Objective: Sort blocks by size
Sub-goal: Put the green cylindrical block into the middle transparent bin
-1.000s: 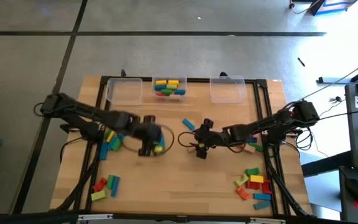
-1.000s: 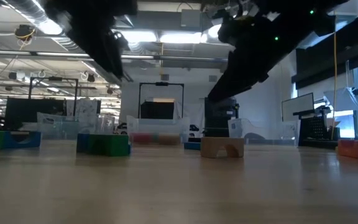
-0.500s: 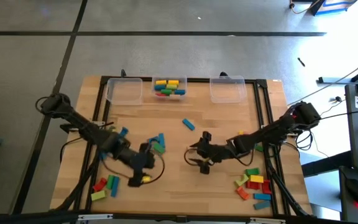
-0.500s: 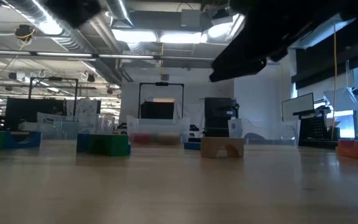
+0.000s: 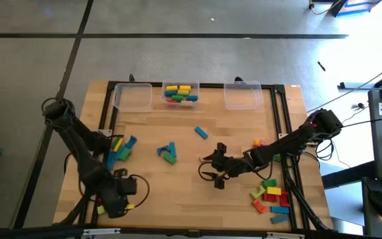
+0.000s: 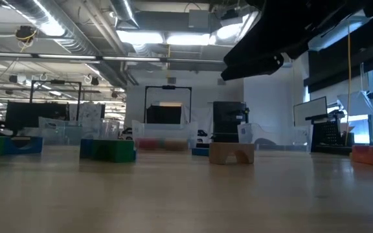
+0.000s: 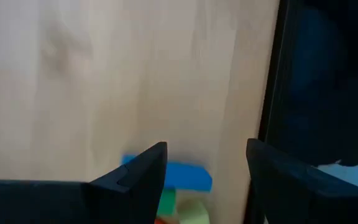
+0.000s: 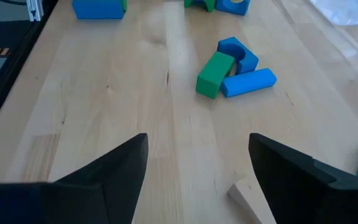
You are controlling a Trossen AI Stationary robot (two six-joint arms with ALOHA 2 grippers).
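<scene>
My left gripper [image 5: 126, 194] hangs over the near-left corner of the table [image 5: 197, 206], its fingers spread wide and holding nothing. Between them I see a blue block [image 7: 178, 175] with green and yellow ones just beyond, right beside the table's dark edge frame; I judge I am lined up to pick from that corner pile [image 5: 111, 197].

My right gripper [image 5: 212, 169] hovers over bare wood near the middle of the table, also wide and empty. Ahead of it lie a green block [image 8: 215, 73] touching two blue ones [image 8: 248, 82], the small cluster at centre [image 5: 168, 152]. A pale wooden piece [image 8: 248, 198] sits just beside one finger.

Farther out, more blocks lie loose: a heap by the left arm [image 5: 119, 147], a lone blue one [image 5: 201, 133], and a pile at the near-right corner [image 5: 272, 196]. At the far edge stand three clear bins; only the middle bin [image 5: 181, 93] holds blocks, the left bin [image 5: 133, 97] and right bin [image 5: 243, 95] look empty. Most of the sorting, I reckon, is still ahead.
</scene>
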